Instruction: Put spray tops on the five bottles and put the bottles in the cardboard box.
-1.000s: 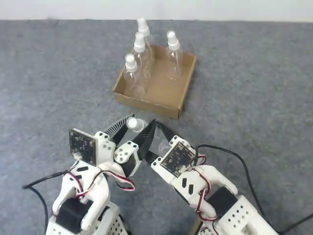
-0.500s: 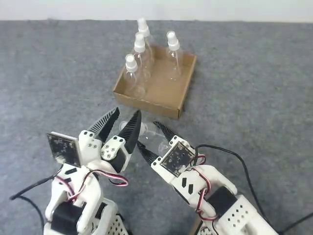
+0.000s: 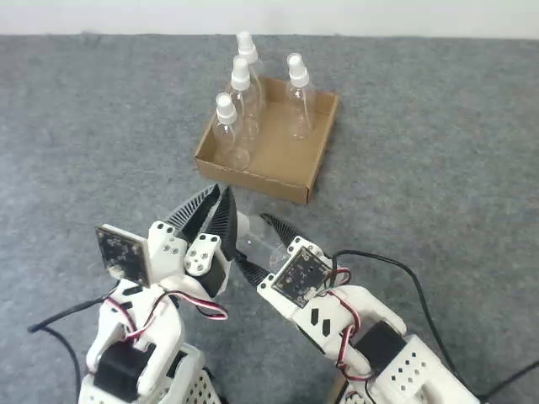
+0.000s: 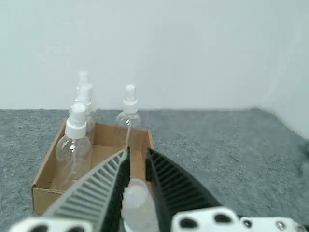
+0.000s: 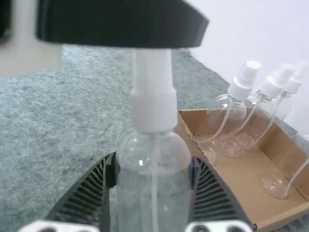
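Counts four spray-topped bottles (image 3: 242,101) upright in the cardboard box (image 3: 282,160). Grips the fifth bottle (image 5: 153,179) between the jaws of the right gripper (image 3: 253,242) just short of the box, with those of the left gripper (image 4: 136,159) pinching its spray top (image 5: 153,104). Leaves, seemingly, seating that top and boxing the bottle.

No legible text or labels anywhere.

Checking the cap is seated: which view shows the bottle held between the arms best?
The right wrist view: the bottle sits close up in the right gripper, spray top on its neck. In the high view the arms hide most of it; the left wrist view catches its white top in the left gripper.
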Available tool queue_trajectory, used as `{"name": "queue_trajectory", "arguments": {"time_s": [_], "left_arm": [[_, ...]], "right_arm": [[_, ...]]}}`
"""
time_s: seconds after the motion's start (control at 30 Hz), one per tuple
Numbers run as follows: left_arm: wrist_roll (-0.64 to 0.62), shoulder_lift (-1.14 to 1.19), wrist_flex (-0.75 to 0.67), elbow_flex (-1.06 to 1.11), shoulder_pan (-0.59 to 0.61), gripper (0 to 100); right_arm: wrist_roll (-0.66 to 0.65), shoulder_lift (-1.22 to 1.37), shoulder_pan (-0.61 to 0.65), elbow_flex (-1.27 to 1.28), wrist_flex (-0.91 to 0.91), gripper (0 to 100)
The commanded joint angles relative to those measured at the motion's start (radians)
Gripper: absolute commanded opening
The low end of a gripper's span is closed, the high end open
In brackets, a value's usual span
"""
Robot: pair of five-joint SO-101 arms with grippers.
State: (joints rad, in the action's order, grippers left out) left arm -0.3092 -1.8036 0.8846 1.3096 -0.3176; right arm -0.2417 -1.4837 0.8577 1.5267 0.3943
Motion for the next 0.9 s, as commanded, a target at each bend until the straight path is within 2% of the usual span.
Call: {"name": "queue_trajectory", "arguments": {"time_s": [0.0, 0.27, 0.47, 0.7, 0.87], "left_arm": [[0.029, -0.015, -0.026, -0.005, -0.014, 4], [0.077, -0.015, 0.049, -0.036, -0.006, 5], [0.071, -0.017, 0.121, -0.091, -0.005, 20], [0.071, -0.018, 0.120, -0.117, -0.002, 21], [0.018, -0.018, 0.120, -0.182, 0.100, 21]], "right_arm": [[-0.014, -0.033, 0.025, -0.029, -0.016, 3.8], [-0.014, -0.033, -0.007, -0.029, -0.016, 3.8], [-0.014, -0.033, -0.033, -0.029, -0.021, 3.8], [-0.014, -0.031, -0.035, -0.029, -0.025, 3.8], [-0.011, -0.027, -0.035, -0.029, -0.025, 3.8]]}}
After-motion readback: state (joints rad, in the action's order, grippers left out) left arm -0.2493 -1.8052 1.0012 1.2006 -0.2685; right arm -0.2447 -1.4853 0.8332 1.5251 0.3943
